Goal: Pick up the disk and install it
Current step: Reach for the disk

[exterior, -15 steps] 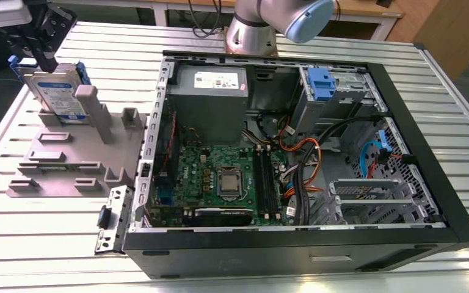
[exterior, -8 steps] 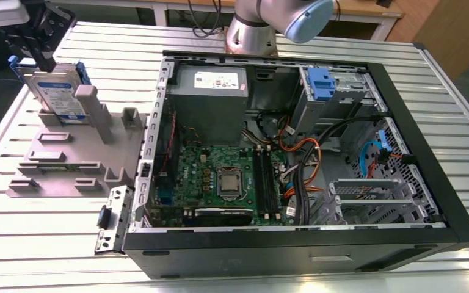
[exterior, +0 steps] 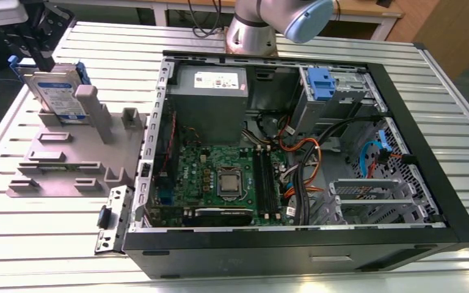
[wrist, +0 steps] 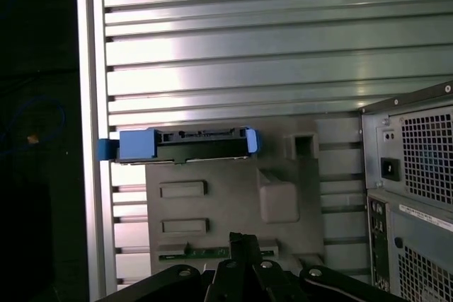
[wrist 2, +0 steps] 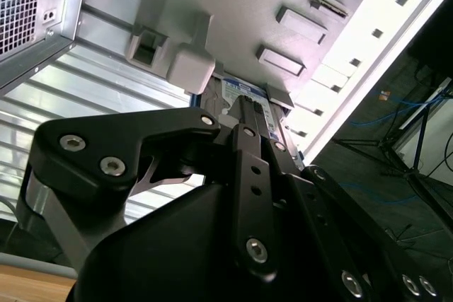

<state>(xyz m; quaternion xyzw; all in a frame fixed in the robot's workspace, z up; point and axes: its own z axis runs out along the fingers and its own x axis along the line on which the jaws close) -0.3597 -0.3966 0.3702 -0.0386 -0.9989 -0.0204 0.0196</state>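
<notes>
Slatted metal table (exterior: 39, 244) runs under everything, its ribs bright in the light. The disk (exterior: 58, 91) stands on edge in a slot at one end of a grey holder (exterior: 63, 152), label side facing out and blue frame showing along its edges. It sits on the exterior view's left, apart from the computer case (exterior: 300, 244).

In the first wrist view the disk (wrist: 185, 145) is seen edge-on, a dark strip capped in blue at both ends. It lies at the holder's (wrist: 226, 203) edge, with bare table slats (wrist: 248, 54) just beside it.

The gripper (exterior: 41, 58) hangs just above the disk in the exterior view and does not touch it. In the first wrist view its black fingers (wrist: 241, 245) look drawn close together with nothing between them. They are over the holder and just above the disk. In the second wrist view the gripper (wrist 2: 244, 107) points toward the disk's label (wrist 2: 244, 92), with the holder (wrist 2: 233, 5) behind.

The case lies on its side with the panel off, showing a green circuit board (exterior: 218, 177), a grey power box (exterior: 210, 85) and a small blue bracket (exterior: 320, 82). The arm's base (exterior: 263, 24) stands just behind the case.
</notes>
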